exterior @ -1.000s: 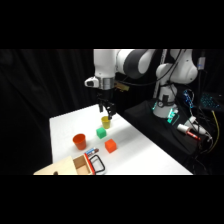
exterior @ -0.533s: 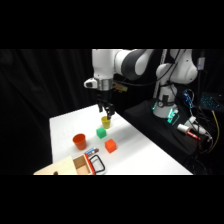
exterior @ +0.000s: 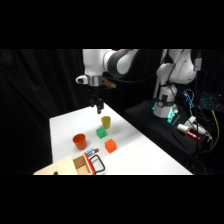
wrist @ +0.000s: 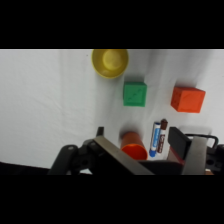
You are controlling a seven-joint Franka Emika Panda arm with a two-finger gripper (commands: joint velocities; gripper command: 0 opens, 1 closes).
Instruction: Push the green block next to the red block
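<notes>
Table [exterior: 145, 155]: a white table is carrying everything; its far edge is running toward the dark backdrop and its near edge is cut off by the side view's bottom.
Arm [exterior: 112, 62]: the white Franka arm is reaching over the table's far part from its base at the upper right.
Gripper [exterior: 99, 106]: it is hanging above the table near the far edge, just behind the yellow cup, touching nothing; in the wrist view [wrist: 145, 142] the two fingers are standing apart with nothing between them, so the hand is open and empty.
Wooden box [exterior: 75, 166]: a light wooden box is sitting at the table's near left corner.
Orange-red cup [exterior: 79, 141]: it is standing upright toward the table's left edge, near the wooden box; in the wrist view [wrist: 134, 145] it is showing partly behind the gripper's linkage.
Yellow cup [exterior: 105, 121]: it is standing upright toward the far edge, its mouth facing up in the wrist view [wrist: 110, 61].
Marker [wrist: 157, 138]: a blue and white marker is lying beside the orange-red cup.
Green block [exterior: 101, 132]: it is resting on the table just in front of the yellow cup, between the cup and the red block, apart from both.
Red block [exterior: 110, 146]: it is resting nearer the near edge than the green block, close to it, with a gap of bare table between the two.
</notes>
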